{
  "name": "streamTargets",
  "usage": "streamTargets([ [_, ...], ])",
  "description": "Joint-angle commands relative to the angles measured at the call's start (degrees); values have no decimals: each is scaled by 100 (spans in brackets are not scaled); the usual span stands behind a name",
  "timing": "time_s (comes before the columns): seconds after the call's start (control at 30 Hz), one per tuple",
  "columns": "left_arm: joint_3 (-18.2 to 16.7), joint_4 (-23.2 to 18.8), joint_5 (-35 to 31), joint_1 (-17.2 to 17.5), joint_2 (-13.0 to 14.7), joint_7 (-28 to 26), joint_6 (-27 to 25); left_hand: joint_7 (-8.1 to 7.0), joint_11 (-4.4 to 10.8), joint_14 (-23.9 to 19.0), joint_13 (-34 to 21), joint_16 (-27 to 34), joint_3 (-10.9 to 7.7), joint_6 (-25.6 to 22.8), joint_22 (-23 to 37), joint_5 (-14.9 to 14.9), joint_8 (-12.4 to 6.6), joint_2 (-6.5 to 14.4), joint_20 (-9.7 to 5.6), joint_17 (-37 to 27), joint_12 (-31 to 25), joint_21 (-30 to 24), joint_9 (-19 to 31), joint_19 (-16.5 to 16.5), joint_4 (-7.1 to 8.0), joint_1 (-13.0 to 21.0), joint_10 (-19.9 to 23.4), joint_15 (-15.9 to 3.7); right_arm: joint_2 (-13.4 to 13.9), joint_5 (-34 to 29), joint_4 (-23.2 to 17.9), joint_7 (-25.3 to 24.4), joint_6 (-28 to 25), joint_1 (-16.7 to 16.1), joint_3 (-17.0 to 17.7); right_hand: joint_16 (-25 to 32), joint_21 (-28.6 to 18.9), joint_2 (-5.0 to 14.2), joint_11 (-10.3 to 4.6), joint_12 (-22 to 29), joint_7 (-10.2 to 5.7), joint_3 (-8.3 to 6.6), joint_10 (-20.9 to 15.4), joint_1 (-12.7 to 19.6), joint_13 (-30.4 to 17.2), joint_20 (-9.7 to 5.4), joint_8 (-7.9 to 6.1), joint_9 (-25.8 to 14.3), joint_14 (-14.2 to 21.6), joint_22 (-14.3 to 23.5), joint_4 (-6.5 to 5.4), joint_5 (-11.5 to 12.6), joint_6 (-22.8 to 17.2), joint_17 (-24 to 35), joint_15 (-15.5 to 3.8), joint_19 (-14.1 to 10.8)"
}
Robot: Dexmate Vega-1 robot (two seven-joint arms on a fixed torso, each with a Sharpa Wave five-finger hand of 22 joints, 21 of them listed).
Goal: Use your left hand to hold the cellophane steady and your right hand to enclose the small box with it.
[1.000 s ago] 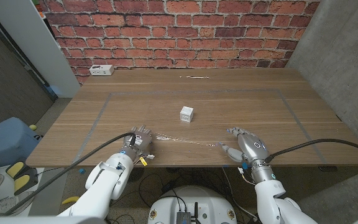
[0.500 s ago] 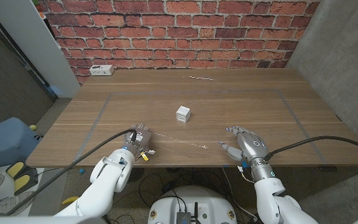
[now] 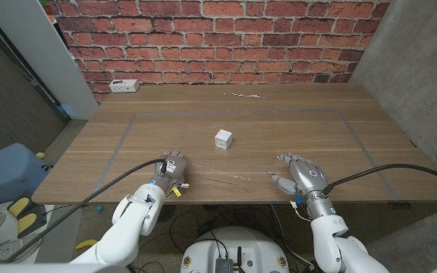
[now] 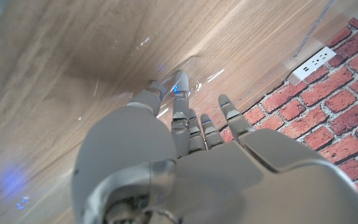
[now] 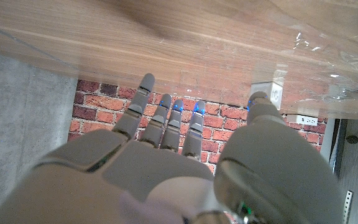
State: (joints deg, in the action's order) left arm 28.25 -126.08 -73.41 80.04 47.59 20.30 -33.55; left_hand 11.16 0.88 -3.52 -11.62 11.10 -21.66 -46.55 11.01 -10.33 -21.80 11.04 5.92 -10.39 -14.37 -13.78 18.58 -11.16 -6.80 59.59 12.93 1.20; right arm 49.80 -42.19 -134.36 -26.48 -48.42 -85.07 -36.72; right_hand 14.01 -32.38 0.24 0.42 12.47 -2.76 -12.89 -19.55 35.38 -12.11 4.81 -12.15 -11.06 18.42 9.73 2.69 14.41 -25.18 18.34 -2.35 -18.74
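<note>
Since 1.0 s ago, left hand [image 3: 172, 168] shifted slightly along cellophane [image 3: 220, 177], fingers resting on its near-left edge. Right hand [image 3: 303, 175] released, fingers spread, beside the sheet. Small box [image 3: 223, 139] sits beyond, apart.

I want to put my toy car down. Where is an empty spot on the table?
Bare wood lies beyond the small box, toward the power strip. It is crowded near the front edge: cellophane stretches between the left hand and right hand.
</note>
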Motion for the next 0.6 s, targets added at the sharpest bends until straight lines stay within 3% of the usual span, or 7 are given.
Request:
streamTargets([
  [0.03,-656,-286,2413,121,185,-677,274,-895,50,38,-68,38,-246,-283,32,-83,-163,103,107,-100,56,-7,384,39,261,-35,150,144,-50,253,36,-130,165,-60,120,2,37,6,-21,-26,-12,2,-47,-45,-10,12,24,-17,37,32,47,37,-41,-4,-167,-45],
  [0.3,-1033,-512,3891,93,506,-869,464,-816,7,127,-142,51,-565,-83,52,-167,-463,114,106,-166,66,11,836,155,507,-48,128,191,-38,438,78,-240,345,-134,189,-9,69,-48,2,-42,-11,45,-15,-114,-11,19,34,-16,5,32,37,34,-34,-6,-142,-36],
  [0.43,-828,-589,3959,-77,734,-943,296,-792,-3,164,-169,56,-694,-19,56,-177,-594,113,77,-187,64,14,1011,193,550,-15,131,175,-74,338,104,-280,277,-109,106,-35,112,-185,1,-80,-21,124,78,-186,-11,37,70,-14,-58,33,51,41,41,-15,-126,-15],
  [0.47,-771,-606,3978,-125,788,-939,254,-794,2,168,-172,56,-701,-21,56,-175,-611,106,76,-188,65,16,1029,201,553,-13,131,179,-110,268,116,-280,207,-81,52,-50,133,-191,-29,-93,-31,99,117,-101,-11,46,85,-15,-88,33,109,67,87,-27,-129,-7],
  [0.5,-706,-625,3980,-178,847,-928,211,-780,1,180,-176,55,-712,-7,57,-171,-633,98,76,-189,65,18,1059,211,554,-8,131,184,-142,202,135,-288,158,-51,2,-92,195,-166,-73,-142,-104,0,291,175,-11,58,163,-16,-194,36,288,148,368,-59,-121,-20],
  [0.6,-402,-719,3686,-321,1019,-984,7,-785,-3,214,-191,53,-734,6,58,-154,-720,72,65,-190,72,22,1158,238,558,2,111,200,-196,108,123,-185,10,40,-86,-150,355,-144,-181,-232,-164,-57,871,321,-15,62,272,-15,-442,42,405,231,1285,-60,-93,65],
])
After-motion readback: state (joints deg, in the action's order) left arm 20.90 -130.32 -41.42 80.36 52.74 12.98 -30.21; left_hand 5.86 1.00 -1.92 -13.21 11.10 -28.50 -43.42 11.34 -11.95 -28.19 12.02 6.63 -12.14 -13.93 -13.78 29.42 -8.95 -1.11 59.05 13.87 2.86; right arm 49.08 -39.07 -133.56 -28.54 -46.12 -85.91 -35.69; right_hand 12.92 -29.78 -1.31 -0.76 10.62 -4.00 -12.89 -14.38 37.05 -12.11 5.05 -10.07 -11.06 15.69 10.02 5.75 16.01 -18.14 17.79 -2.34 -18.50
